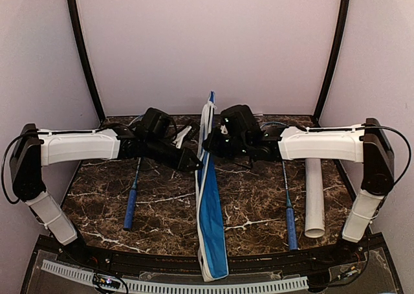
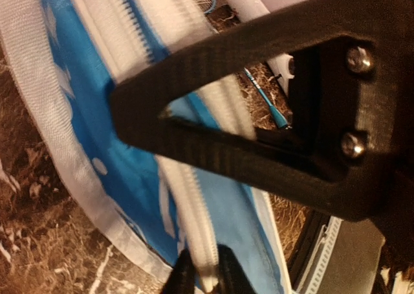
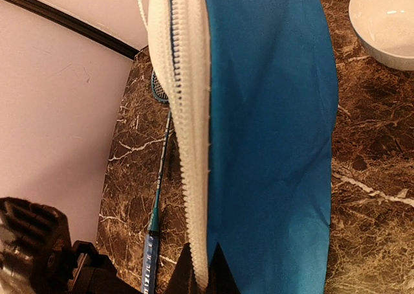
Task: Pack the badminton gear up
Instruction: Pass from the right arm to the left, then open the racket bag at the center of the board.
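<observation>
Racket cover (image 1: 211, 216) lies lengthwise down the middle of the bench (image 1: 252, 200). Its near end reaches past the front edge and its far half is lifted between the two arms.

Left tool (image 2: 207, 278) is pinched narrow on the white zipper tape (image 2: 194, 203). Right tool (image 3: 204, 274) is nipped tight on the zipper edge too, with blue cloth hanging from the grip.

Judged step: parting the mouth of the cover so the rackets can go in.

Handling, as judged:
- The cloth looks light and limp and sags under its own weight.
- The stitched zipper trim is the firmest hold; plain cloth would likely slip.

Left racket (image 1: 131, 203) and right racket (image 1: 290, 219) lie flat on either side of the cover. They look thin and stiff with delicate strings, so they are best taken by the handle.

White tube (image 1: 314, 200) lies just beside the right racket. Small bowl (image 3: 387, 19) sits near the cover. No shuttlecocks made out.
</observation>
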`<state>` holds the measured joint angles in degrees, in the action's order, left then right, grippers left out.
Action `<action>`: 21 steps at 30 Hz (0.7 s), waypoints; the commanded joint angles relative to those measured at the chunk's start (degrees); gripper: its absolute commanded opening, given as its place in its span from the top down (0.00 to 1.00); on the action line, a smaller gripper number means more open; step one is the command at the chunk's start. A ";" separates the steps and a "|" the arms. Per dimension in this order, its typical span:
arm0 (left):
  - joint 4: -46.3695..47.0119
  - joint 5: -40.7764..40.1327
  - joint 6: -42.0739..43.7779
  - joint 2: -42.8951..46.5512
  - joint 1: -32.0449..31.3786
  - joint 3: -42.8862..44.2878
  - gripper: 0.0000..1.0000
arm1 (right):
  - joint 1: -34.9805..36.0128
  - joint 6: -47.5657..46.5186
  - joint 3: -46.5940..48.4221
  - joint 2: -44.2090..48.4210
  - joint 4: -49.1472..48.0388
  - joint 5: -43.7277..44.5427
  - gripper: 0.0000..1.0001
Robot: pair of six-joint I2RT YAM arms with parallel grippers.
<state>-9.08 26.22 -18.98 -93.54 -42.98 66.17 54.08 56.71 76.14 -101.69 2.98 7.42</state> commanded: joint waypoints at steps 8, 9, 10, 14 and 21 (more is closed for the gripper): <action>-5.23 -8.45 -0.47 1.15 -0.19 3.60 1.00 | -1.44 -4.76 -2.13 3.85 -0.33 1.57 0.82; -6.47 -9.66 -0.07 1.36 -0.15 4.53 1.00 | -1.55 -5.77 -2.48 4.57 -0.22 1.39 0.74; -7.55 -10.98 0.44 1.52 -0.04 5.29 1.00 | -1.61 -6.70 -3.10 5.45 -0.23 1.56 0.62; -9.27 -13.71 2.49 2.95 1.41 6.38 1.00 | -1.84 -10.27 -7.85 11.70 -2.30 2.13 0.34; -10.96 -11.27 5.91 3.79 4.43 7.86 1.00 | -2.31 -14.55 -14.96 21.47 1.74 3.44 0.24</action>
<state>-18.59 13.96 -16.67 -92.66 -39.53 71.35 52.31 45.89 65.52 -84.38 3.90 9.63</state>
